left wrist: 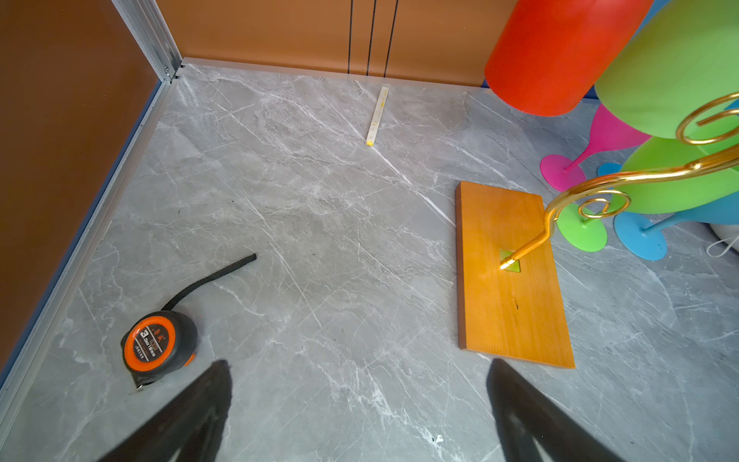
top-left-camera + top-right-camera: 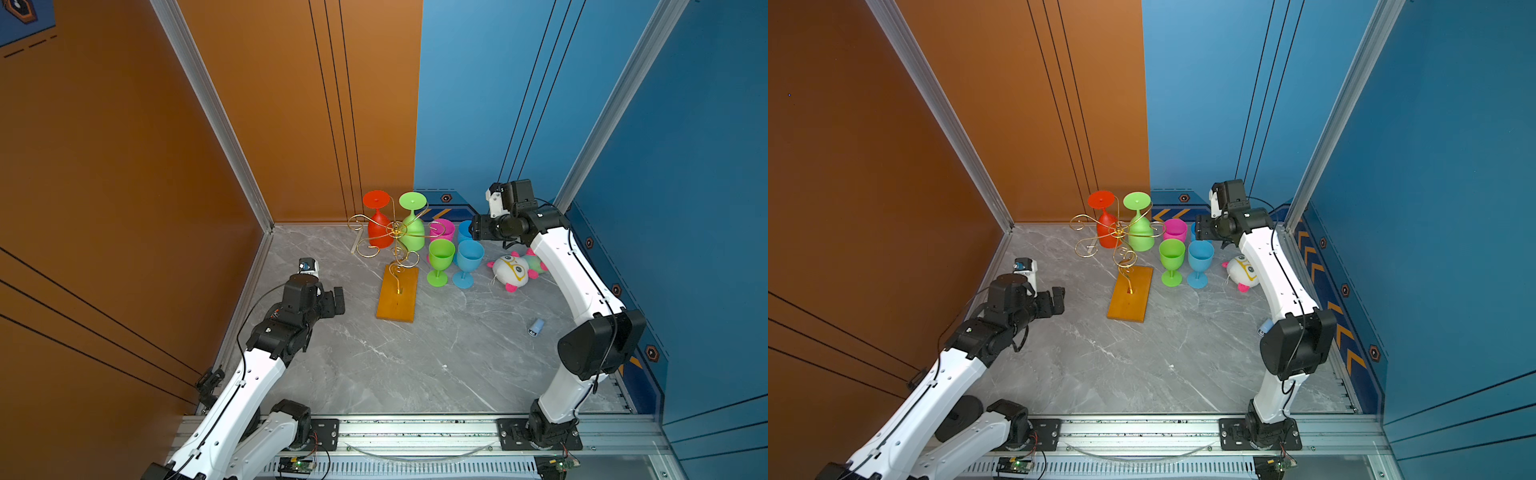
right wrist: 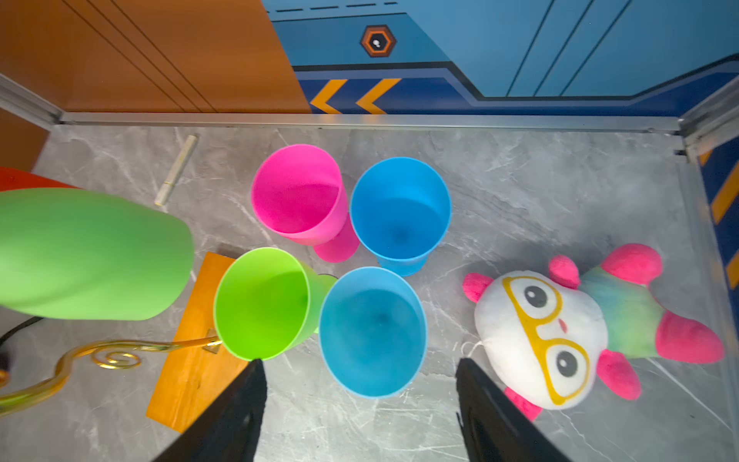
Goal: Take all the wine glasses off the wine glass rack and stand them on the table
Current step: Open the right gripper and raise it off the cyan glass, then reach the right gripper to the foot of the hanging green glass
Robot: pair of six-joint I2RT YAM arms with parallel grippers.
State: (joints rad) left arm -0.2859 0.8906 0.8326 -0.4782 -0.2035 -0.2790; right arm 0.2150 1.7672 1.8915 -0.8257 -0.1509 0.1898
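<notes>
The wine glass rack [image 2: 395, 232] is gold wire on an orange-brown wooden base [image 2: 397, 297], seen also in the left wrist view as base [image 1: 508, 272]. Two wine glasses hang upside down on it: a red one [image 2: 379, 226] and a green one [image 2: 412, 226]. Four more stand upright on the table to its right: green [image 2: 440, 257], blue [image 2: 469, 259], pink [image 2: 442, 228] and a second blue [image 3: 400, 212]. My right gripper [image 2: 476, 232] hovers open above the standing glasses, its fingers [image 3: 240, 400] holding nothing. My left gripper [image 2: 338, 301] is open and empty, left of the base.
An orange-and-black tape measure [image 1: 158, 346] lies near the left wall. A plush toy [image 2: 515, 270] lies right of the glasses, under the right arm. A small blue cylinder [image 2: 536, 326] lies further forward. A pale stick [image 1: 377, 116] lies by the back wall.
</notes>
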